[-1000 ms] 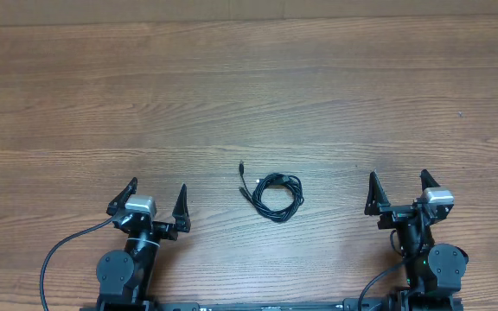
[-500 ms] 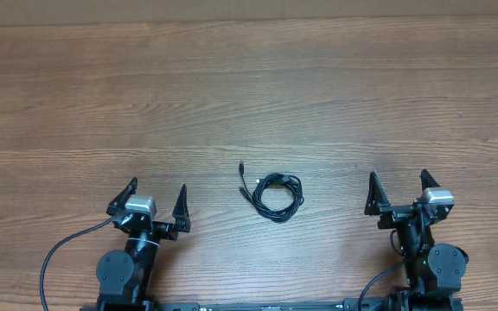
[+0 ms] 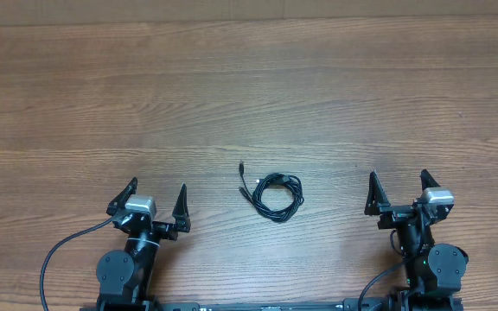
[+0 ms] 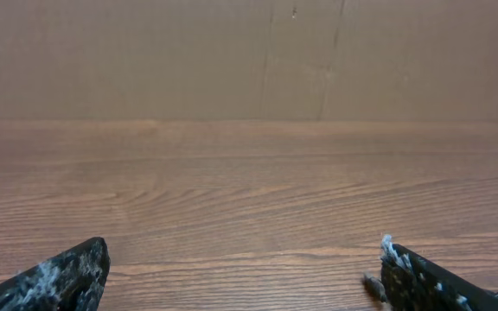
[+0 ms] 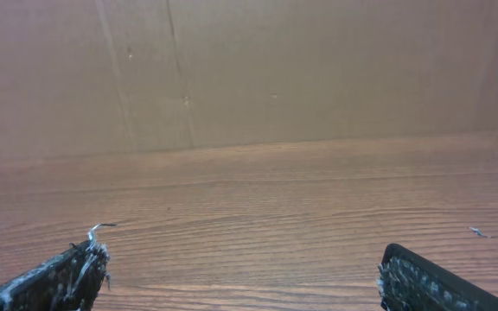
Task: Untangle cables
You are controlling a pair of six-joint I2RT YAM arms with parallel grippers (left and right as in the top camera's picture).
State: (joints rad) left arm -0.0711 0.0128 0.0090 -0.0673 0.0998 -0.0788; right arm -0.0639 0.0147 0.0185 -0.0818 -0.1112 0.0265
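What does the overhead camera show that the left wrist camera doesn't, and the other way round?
Only the overhead: the cables, bunched in a small coil on the wood between the two arms, and the right end effector, open. Only the left wrist: most of the upright face of the brown board behind the table, with its seams. Both: the wooden table and the left end effector, open and empty.

One table. Two grippers: left gripper lower left of frame, right gripper lower right. Two fingers each, four total. One coiled bundle of cables at centre; separate cords too tangled to count
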